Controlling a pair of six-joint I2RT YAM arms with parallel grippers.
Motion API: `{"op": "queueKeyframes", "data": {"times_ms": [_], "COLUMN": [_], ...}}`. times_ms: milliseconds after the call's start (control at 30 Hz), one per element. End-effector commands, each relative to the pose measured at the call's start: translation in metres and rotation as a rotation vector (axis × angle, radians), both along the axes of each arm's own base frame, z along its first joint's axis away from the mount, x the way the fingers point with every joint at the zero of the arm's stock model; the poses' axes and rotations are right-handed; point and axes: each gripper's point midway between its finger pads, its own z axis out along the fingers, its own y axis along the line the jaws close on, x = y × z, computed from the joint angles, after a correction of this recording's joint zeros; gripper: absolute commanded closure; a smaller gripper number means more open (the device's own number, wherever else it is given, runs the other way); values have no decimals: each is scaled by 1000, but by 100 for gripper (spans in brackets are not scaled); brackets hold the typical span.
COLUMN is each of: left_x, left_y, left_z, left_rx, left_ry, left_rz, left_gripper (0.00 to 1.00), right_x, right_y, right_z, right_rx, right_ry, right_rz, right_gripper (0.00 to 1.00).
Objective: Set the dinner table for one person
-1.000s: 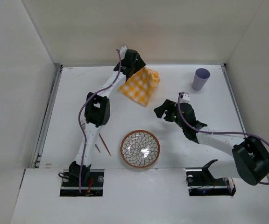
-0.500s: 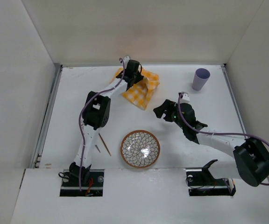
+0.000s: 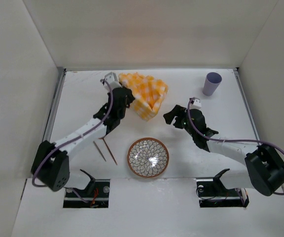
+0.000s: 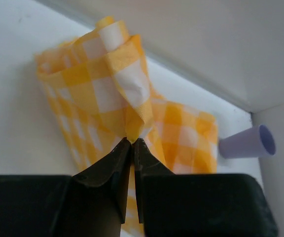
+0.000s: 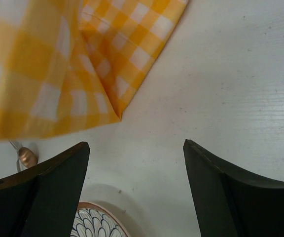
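On the white dinner table [image 3: 73, 98], a yellow-and-white checkered cloth [image 3: 144, 94] lies bunched at the back centre. My left gripper [image 3: 128, 98] is at its left edge. In the left wrist view this gripper [image 4: 133, 140] is shut on a pinched fold of the cloth [image 4: 97, 94], which rises above the fingertips. My right gripper [image 3: 169, 114] hovers to the right of the cloth, and its jaws [image 5: 137, 148] stand wide open over bare table with nothing between them. A patterned plate [image 3: 148, 157] sits near the front centre. A lilac cup [image 3: 212, 83] stands at the back right.
Two thin brown sticks [image 3: 105, 150] lie left of the plate. In the right wrist view, the cloth's corner [image 5: 83, 64] hangs just ahead of the fingers, the plate rim [image 5: 95, 222] shows below, and a copper-coloured utensil tip [image 5: 26, 155] is at the left. Metal rails and white walls border the table.
The left gripper closed on the cloth and drew it up and to the left, bunching it. The left arm swung to the left. The right arm stayed put.
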Motion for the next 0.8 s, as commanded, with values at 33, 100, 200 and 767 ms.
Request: {"op": "queueKeyframes", "data": {"times_ms": [33,100,200,767], "left_x": [-57,-81,-101,-132], "left_y": [47,58,68,50], "left_z": [-57,-76,-101,-148], "left_rx": [116,128,128,86], "left_ry": [52,87,155,261], "left_rz": [146,161,169,54], "left_gripper": [95,95,94,90], "right_x": [16,15,13,81], "right_y": [0,-3,-3,75], "right_z": [38,48,59,97], "right_rx": [43,49,55,-161], "right_ry": [-97,-118,-131,-147], "right_rz": [-45,-53,-62,77], "right_gripper": [16,15,12,3]}}
